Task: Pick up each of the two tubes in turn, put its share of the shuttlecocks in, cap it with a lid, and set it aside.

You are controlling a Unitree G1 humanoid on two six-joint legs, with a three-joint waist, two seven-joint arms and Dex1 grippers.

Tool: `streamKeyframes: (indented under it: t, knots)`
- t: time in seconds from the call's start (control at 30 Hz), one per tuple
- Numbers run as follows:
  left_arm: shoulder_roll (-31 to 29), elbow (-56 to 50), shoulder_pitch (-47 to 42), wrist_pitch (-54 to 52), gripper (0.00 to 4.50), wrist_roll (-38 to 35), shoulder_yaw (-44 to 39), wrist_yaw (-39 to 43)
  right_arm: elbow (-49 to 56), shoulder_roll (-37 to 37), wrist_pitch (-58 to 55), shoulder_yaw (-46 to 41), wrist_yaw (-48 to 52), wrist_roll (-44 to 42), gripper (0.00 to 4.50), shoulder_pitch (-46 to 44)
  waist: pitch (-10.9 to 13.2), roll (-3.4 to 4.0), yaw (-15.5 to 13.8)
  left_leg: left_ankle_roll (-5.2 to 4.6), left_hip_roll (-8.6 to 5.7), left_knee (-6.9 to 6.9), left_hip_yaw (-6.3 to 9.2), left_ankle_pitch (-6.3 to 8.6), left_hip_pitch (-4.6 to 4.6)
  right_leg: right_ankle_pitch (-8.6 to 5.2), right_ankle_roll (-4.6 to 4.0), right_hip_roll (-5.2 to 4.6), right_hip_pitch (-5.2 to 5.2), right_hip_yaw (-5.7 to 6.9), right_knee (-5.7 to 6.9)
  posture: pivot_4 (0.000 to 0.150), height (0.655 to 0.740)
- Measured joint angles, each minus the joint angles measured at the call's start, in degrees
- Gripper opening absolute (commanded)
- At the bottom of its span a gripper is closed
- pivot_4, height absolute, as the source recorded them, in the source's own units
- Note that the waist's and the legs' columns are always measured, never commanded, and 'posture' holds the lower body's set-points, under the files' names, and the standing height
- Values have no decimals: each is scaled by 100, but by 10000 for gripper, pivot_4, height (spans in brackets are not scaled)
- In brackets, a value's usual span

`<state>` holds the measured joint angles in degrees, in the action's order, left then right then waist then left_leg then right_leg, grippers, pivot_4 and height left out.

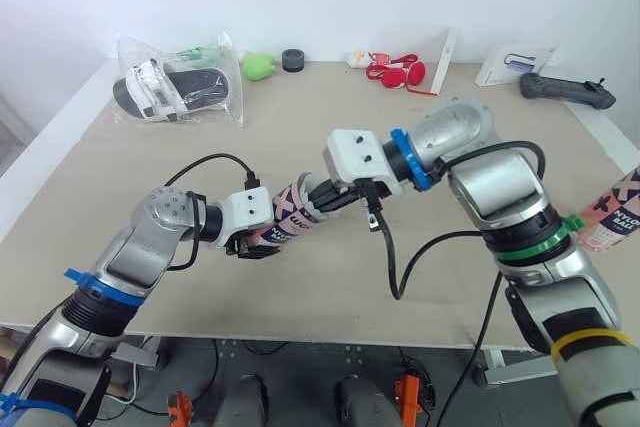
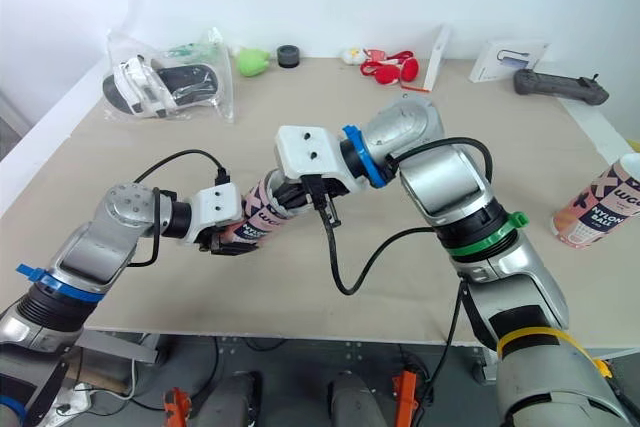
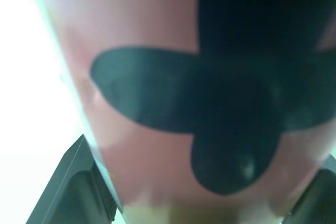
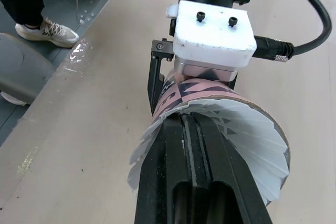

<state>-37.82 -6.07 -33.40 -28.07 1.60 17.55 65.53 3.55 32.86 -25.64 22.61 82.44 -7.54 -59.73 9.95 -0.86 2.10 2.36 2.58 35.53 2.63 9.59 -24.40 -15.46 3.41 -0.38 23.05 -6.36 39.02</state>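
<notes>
A pink tube with black print (image 1: 290, 212) lies nearly level just above the table's middle, its base held in my left gripper (image 1: 255, 244), which is partly open around it. Up close, the tube (image 3: 173, 103) sits between the left fingers (image 3: 73, 187). A white feathered shuttlecock (image 4: 252, 145) sits in the tube's open mouth. My right gripper (image 1: 325, 197) is shut, its fingertips pushed into the shuttlecock's skirt. The second pink tube (image 2: 600, 202) stands upright near the table's right edge.
Along the back of the table lie a clear bag with sandals (image 1: 175, 87), a green object (image 1: 258, 66), a black roll (image 1: 292, 59), a red item (image 1: 398, 72), a white box (image 1: 515, 64) and a black controller (image 1: 567, 90). A person's shoes (image 4: 44, 30) stand on the floor beside the table.
</notes>
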Motion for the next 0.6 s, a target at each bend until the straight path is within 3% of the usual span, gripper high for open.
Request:
streamKeyframes:
  t: [0.4,0.6]
  knots:
    - [55,41,-27,4,30706,8,1,9,-952,-625,971,912,-648,1209,742,-198,0,0,-15,1,-2,3,-1,-1,-2,4,5,-2,1,0,0,1500,7400]
    - [43,43,-27,-63,30706,8,-21,0,-1118,-709,1052,885,-588,1237,742,-301,0,0,-13,1,0,3,0,-1,0,9,1,0,1,1,0,1500,7400]
